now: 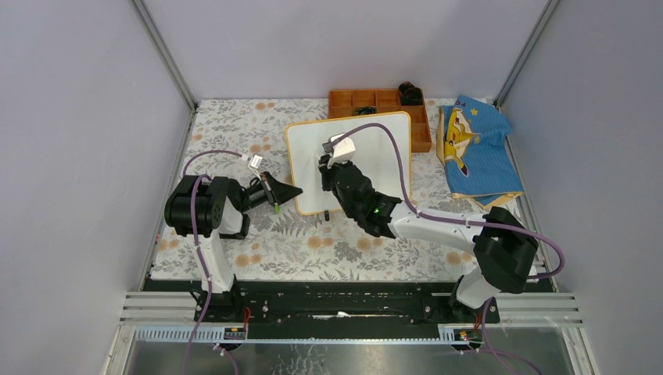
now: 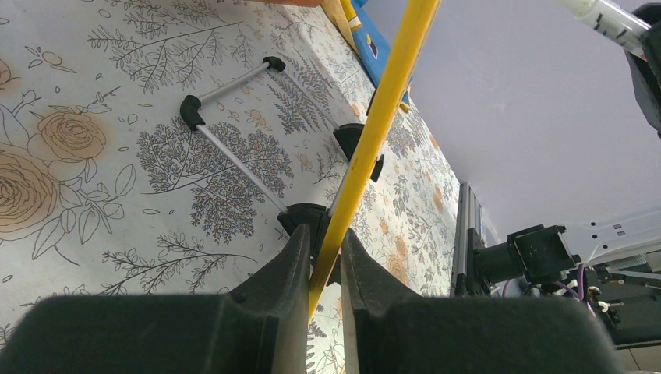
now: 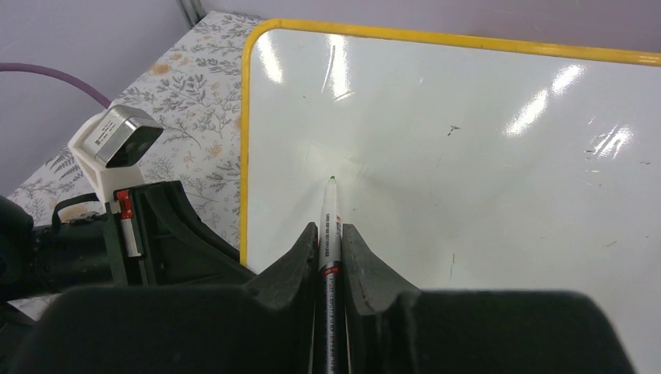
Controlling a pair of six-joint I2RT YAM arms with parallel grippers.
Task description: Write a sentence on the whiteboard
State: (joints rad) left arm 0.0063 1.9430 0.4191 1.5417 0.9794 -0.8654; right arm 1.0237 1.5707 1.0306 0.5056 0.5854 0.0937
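The whiteboard (image 1: 306, 156), white with a yellow frame, stands tilted on the floral table. My left gripper (image 1: 295, 191) is shut on its lower left edge. In the left wrist view the yellow frame (image 2: 382, 109) runs between the closed jaws of the left gripper (image 2: 326, 238), with the board's black feet and metal stand (image 2: 234, 160) behind. My right gripper (image 3: 329, 230) is shut on a white marker (image 3: 332, 212), whose tip points at the board's face (image 3: 468, 156) near the left edge. No sentence shows there, only a few tiny specks.
An orange compartment tray (image 1: 379, 105) sits behind the board with a black object (image 1: 410, 92) at its corner. A blue and yellow cloth (image 1: 475, 148) lies at the right. The right arm's purple cable (image 1: 391, 141) arcs over the board. Grey walls close in both sides.
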